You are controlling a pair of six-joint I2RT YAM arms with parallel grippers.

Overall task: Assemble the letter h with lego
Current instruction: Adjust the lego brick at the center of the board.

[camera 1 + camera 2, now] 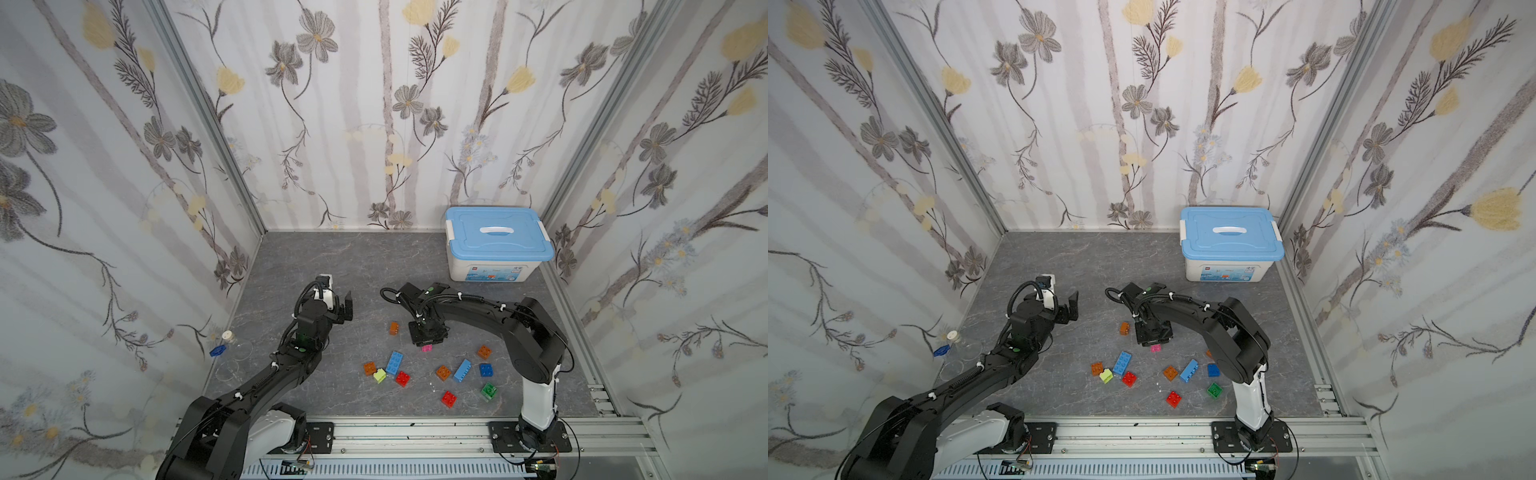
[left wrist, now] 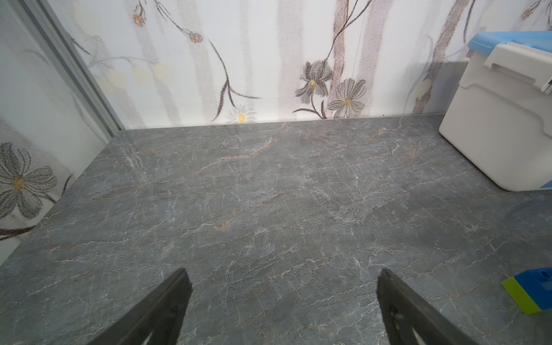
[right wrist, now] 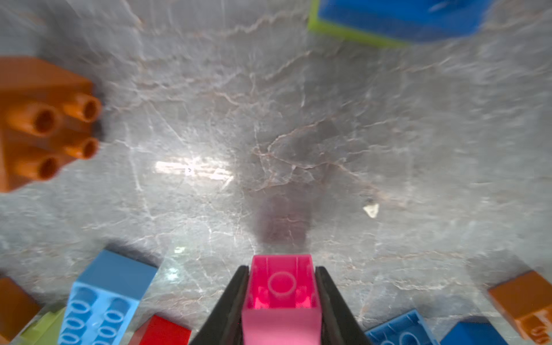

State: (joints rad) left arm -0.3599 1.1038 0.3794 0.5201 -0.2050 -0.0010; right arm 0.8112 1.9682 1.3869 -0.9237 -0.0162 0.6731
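Pink glossy studded plastic brick is being gripped by the right tool at the middle of the grey marbled desk, among scattered coloured lego bricks; left tool is hanging wide, empty.

You're facing flowered walls all round.
A grey marbled floor is lying below, a blue-lidded box sitting at two o'clock.

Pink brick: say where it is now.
The pink brick is clamped between the right gripper's jaws in the right wrist view; both top views show it mid-table, near the tipped orange brick.
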